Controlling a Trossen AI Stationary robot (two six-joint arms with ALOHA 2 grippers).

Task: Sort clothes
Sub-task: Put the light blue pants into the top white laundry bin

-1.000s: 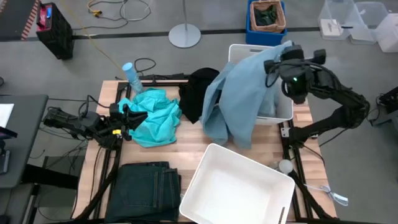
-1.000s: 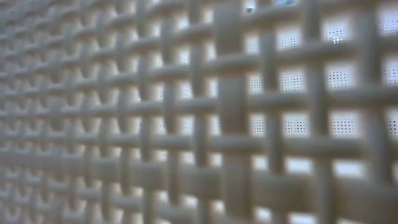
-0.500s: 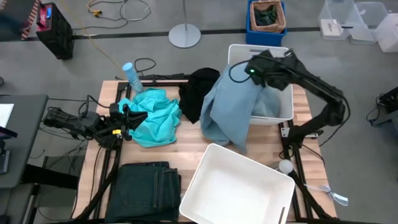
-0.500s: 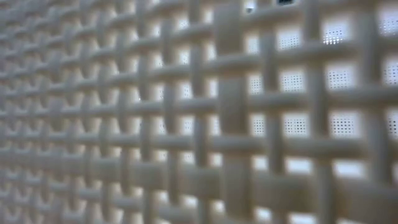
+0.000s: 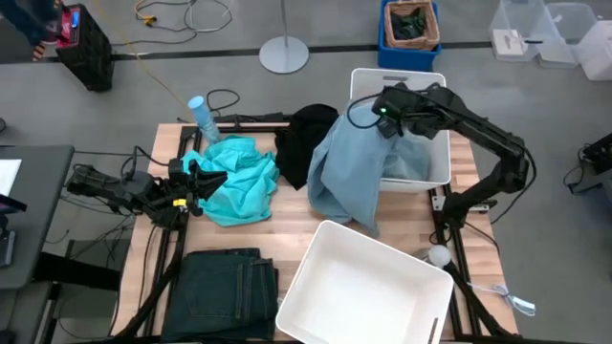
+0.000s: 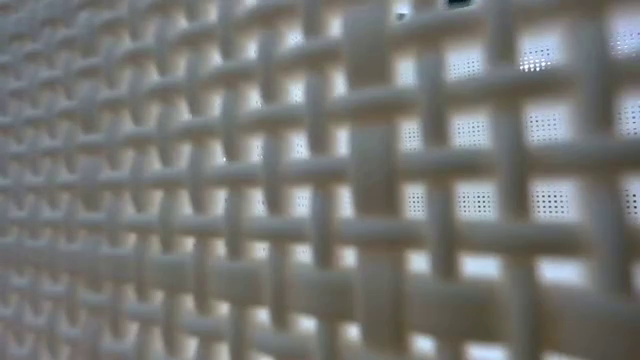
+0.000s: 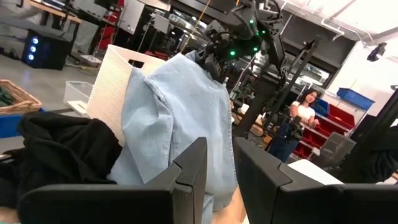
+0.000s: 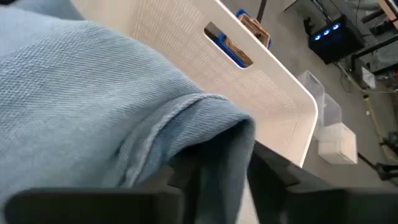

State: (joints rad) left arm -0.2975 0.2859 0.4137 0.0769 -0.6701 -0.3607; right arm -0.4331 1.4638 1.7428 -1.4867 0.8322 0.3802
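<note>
The pale blue denim piece (image 5: 349,172) drapes over the left wall of the far white bin (image 5: 397,75), and its lower end lies on the table. My right gripper (image 5: 385,113) is at its top, part open and opening. The black top (image 5: 306,143) lies bunched beside it. The turquoise top (image 5: 234,177) lies crumpled at the left, with my left gripper (image 5: 199,182) at its left edge, fingers (image 7: 193,168) a little apart and nothing between them. The dark jeans (image 5: 225,282) lie folded at the near left. My right gripper has a rounded fold of the denim (image 8: 214,134) between its two fingers (image 8: 273,177), several layers thick. It comes slanting down from the table's right side. The cloth hangs from that fold over the bin's wall (image 7: 115,74) down to the table.
A second white bin (image 5: 368,287) stands tilted at the near right; its lattice wall (image 6: 320,180) fills the low view. A blue bottle (image 5: 203,117) stands at the far left corner. A person (image 7: 298,124) shows far off in the room.
My right gripper has gone down and toward the table's left edge with the denim, tipping downward and rolling. The denim, which was spread across the far bin, has gathered at the bin's left wall and sunk lower. In the last half second little has moved.
</note>
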